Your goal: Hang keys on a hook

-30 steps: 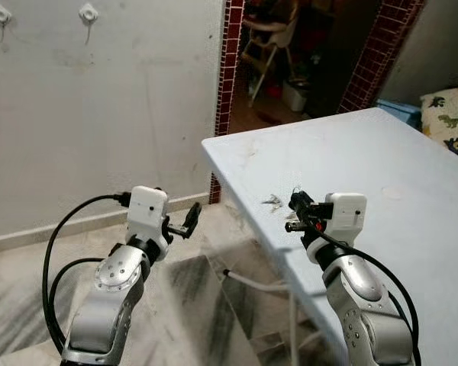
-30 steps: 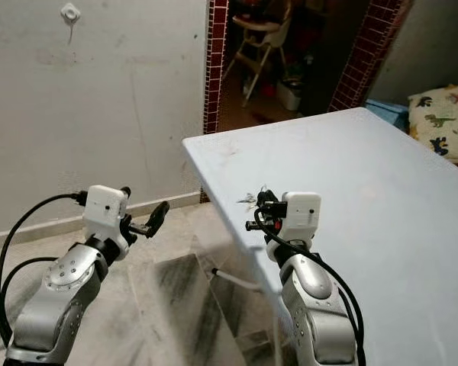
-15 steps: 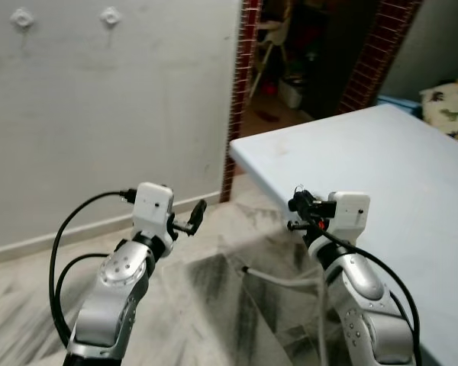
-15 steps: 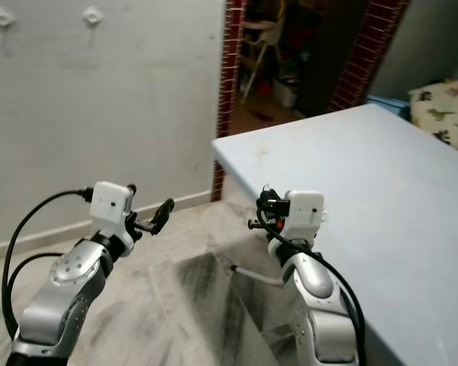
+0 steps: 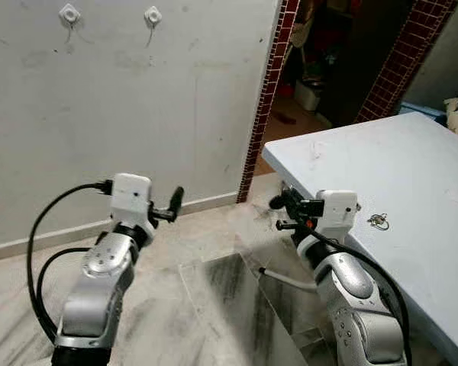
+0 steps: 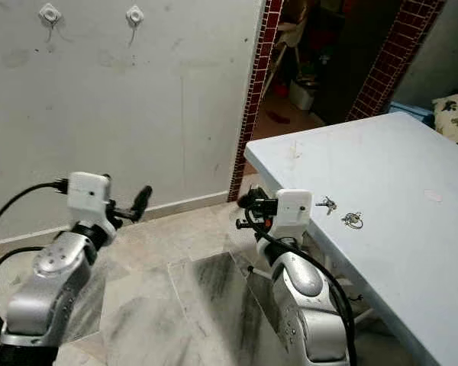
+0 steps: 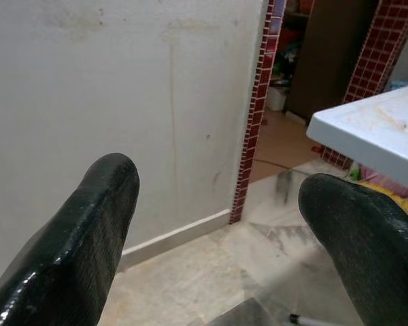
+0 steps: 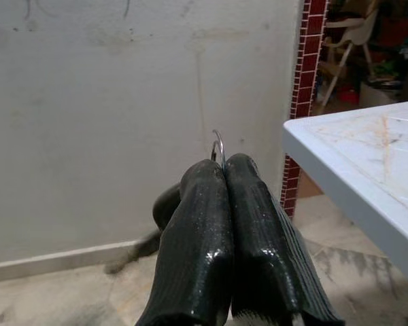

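Keys on a thin silver metal ring (image 8: 219, 145) sit pinched between the right gripper's (image 8: 224, 170) closed black fingers, ring poking up ready for the white wall hooks (image 5: 153, 16). Left gripper (image 7: 224, 204) is spread, empty.

**Silver arms, white wrist boxes, black fingers**

Both arms are rounded silver castings with round joint covers and small dark screws. Each wrist carries a white boxy housing. A thick black cable loops out from the left arm; another runs down the right. The left hand (image 5: 173, 204) and right hand (image 5: 278, 213) have black, ribbed, glossy fingers (image 8: 204, 231).
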### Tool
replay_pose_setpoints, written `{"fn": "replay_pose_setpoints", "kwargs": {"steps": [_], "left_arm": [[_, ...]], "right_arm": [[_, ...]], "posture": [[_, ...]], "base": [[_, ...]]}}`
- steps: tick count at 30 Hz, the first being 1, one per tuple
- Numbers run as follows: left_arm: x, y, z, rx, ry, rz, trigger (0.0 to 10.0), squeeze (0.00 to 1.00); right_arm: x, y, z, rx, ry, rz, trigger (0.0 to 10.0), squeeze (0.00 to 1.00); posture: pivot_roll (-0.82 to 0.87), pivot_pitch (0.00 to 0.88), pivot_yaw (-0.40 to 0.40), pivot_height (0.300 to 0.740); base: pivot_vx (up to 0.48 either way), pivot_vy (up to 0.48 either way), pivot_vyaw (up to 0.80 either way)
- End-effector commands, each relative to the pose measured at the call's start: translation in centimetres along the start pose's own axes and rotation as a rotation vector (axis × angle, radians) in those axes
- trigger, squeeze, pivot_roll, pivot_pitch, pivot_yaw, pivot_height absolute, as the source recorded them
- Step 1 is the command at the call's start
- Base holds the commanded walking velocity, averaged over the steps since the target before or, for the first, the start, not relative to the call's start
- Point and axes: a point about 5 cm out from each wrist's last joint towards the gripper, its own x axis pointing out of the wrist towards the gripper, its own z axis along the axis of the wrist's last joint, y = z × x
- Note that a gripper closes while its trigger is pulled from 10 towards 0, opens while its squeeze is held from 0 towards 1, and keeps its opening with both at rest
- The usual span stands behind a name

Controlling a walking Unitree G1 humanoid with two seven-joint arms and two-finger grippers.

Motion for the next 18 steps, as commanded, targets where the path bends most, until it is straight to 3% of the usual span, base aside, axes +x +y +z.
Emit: {"fn": "replay_pose_setpoints", "kwargs": {"steps": [1,6,18], "left_arm": [[0.11,-0.72,0.24,-0.018,-0.007,-0.04,10.0,0.0],[0.23,-1.36,0.17,-0.041,-0.011,-0.07,10.0,0.0],[0.91,-1.16,0.5,-0.036,-0.019,-0.094,10.0,0.0]], "right_arm": [[0.27,-0.15,0.65,-0.015,-0.027,-0.007,10.0,0.0],[0.34,-0.09,0.65,-0.02,-0.03,0.0,10.0,0.0],[0.99,0.11,1.16,-0.039,-0.053,0.025,10.0,0.0]], "posture": [[0.11,0.0,-0.114,0.74],[0.1,0.0,-0.112,0.74],[0.1,0.0,-0.109,0.74]], "base": [[0.0,0.0,0.0],[0.0,0.0,0.0],[0.308,0.0,0.08]]}}
